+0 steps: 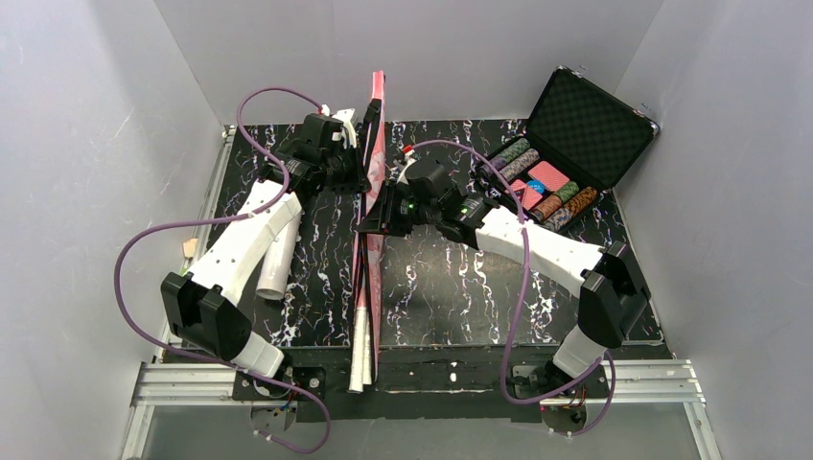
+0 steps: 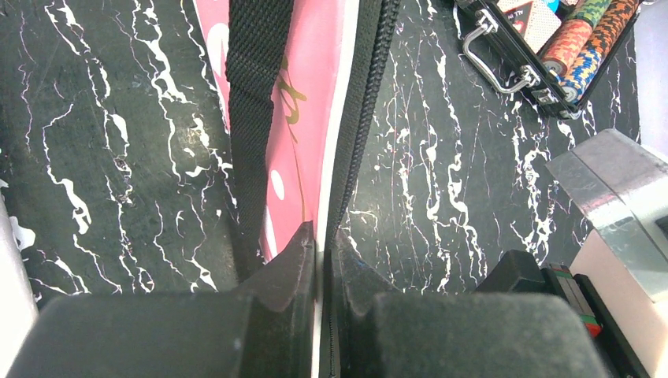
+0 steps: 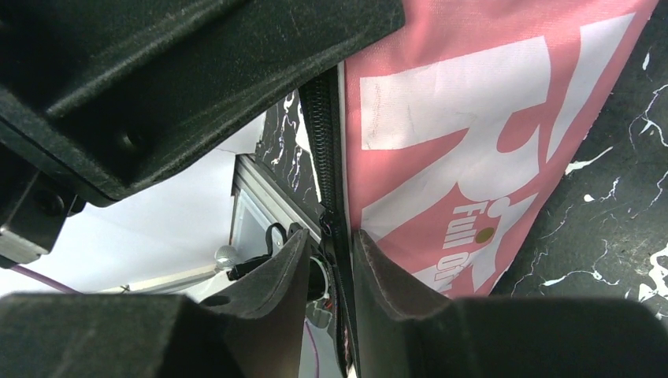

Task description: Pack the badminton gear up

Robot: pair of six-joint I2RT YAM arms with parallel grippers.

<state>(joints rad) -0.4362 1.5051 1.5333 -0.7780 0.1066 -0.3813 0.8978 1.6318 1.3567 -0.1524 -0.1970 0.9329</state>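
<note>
Long pink fabric bag (image 1: 376, 110) stands on edge mid-table, with two white racket handles (image 1: 361, 350) poking from its near end and one white cylindrical tube (image 1: 276, 268) lying to its left. The left gripper (image 2: 321, 244) is clenched on its zip edge. The right gripper (image 3: 331, 244) straddles the zipper, and I cannot tell whether it grips.

Seen from above, the pink bag (image 1: 376, 105) stands edge-on, so its faces and contents stay hidden. Only the white racket handles (image 1: 360, 355) show at its near end, the rest of the rackets out of sight. The left arm (image 1: 244, 240) covers the upper part of the white tube (image 1: 273, 273). The left wrist view cuts the poker chip case (image 2: 555, 98) at its top edge. In the right wrist view the bag's white lettering is cut off, and whether the right gripper (image 3: 329, 236) actually pinches the zipper (image 3: 319, 134) cannot be told.
</note>
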